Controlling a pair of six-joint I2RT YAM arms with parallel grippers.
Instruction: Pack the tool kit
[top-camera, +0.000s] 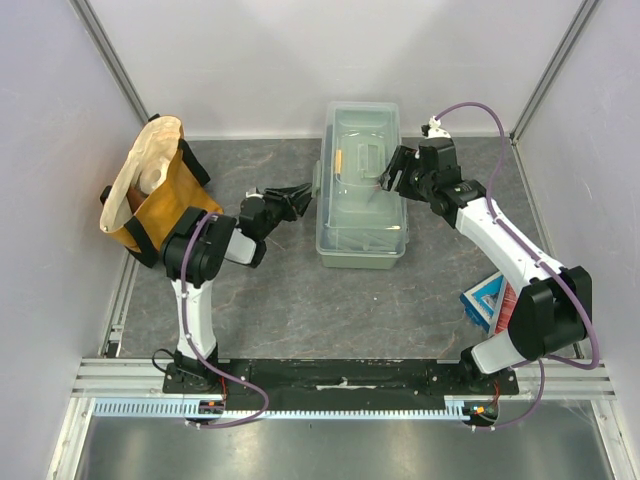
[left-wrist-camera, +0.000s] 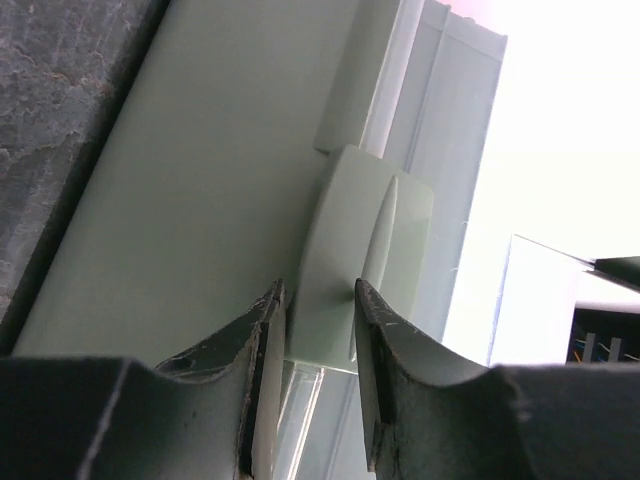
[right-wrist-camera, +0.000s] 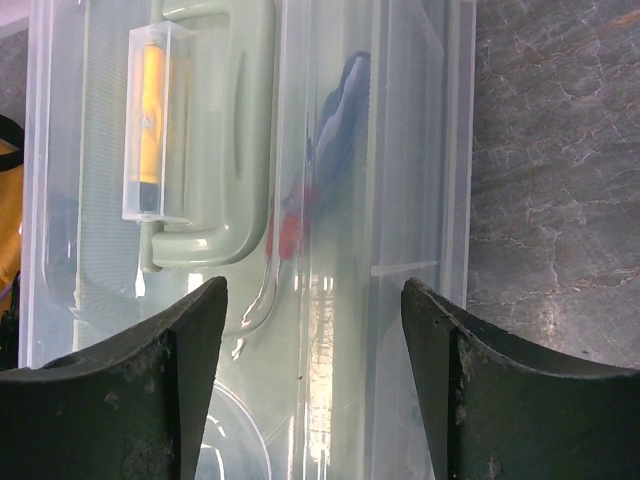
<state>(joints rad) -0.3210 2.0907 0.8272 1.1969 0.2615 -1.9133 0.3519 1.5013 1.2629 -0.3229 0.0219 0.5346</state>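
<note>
- A large rectangular pale-green translucent plastic toolbox (top-camera: 362, 190) sits toward the far edge of the dark grey stone-patterned tabletop (top-camera: 300, 300), about midway between the left and right edges, its clear lid (right-wrist-camera: 380, 150) lying down over it.
- Through the lid, red and blue shapes (right-wrist-camera: 320, 170) show blurrily inside (likely hand tools, too indistinct to name). A pale-green carry handle (right-wrist-camera: 215, 130) and a small clear vial with an orange-yellow core (right-wrist-camera: 150, 120) sit on the lid.
- The left gripper (left-wrist-camera: 318, 350) reaches the box's left side; its fingers stand a narrow gap apart on either side of a pale-green side latch (left-wrist-camera: 360, 260), apparently touching it. Whether they grip it firmly cannot be told.
- The right gripper (right-wrist-camera: 312, 380) hovers over the lid on the box's right side, fingers spread wide, holding nothing.
- A mustard-yellow cloth bag (top-camera: 150, 190) stands near the far-left corner; flat blue-and-red packets (top-camera: 495, 300) lie by the right edge.
- Judged progress: no loose tools lie on the tabletop, so packing looks nearly done; fastening the latches appears to remain.
</note>
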